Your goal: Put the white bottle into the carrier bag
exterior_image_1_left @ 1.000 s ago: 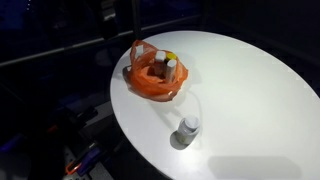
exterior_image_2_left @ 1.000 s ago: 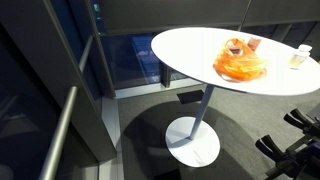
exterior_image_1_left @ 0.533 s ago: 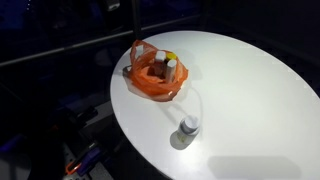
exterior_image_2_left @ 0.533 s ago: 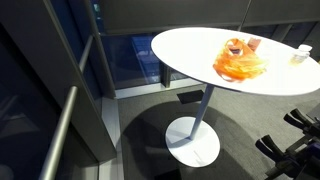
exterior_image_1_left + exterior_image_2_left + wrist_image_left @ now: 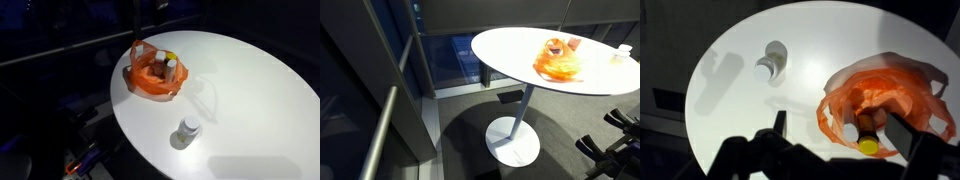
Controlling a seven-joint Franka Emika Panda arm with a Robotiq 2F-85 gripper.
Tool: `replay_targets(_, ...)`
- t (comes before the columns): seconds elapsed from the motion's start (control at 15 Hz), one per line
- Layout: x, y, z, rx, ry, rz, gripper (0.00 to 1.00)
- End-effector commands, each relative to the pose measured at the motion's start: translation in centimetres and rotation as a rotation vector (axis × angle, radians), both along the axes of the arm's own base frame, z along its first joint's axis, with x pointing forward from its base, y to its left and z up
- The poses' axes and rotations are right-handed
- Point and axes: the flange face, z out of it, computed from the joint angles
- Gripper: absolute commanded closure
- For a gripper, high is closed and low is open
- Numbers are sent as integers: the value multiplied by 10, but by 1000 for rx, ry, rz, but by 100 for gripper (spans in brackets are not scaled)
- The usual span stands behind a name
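On the table (image 5: 250, 100), the white bottle (image 5: 187, 128) stands apart from the bag (image 5: 152, 84). The hand (image 5: 842, 132) is open and empty. Next move: descend onto the bottle.

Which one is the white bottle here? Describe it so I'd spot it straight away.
Start at the round white table and find the orange carrier bag near its edge. The white bottle stands upright alone on the bare tabletop, apart from the bag; the other bottles sit inside the bag.
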Motion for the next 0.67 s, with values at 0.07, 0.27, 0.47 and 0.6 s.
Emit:
replay_targets(0.07,49,-33,-29,-40,-4,-134,0)
replay_targets(0.27,68,-53,-53,-84,-3,-227,0)
replay_targets(0.47,81,-69,-78,-140,9,-329,0)
replay_targets(0.6,85,-74,-91,-156,18,-399,0)
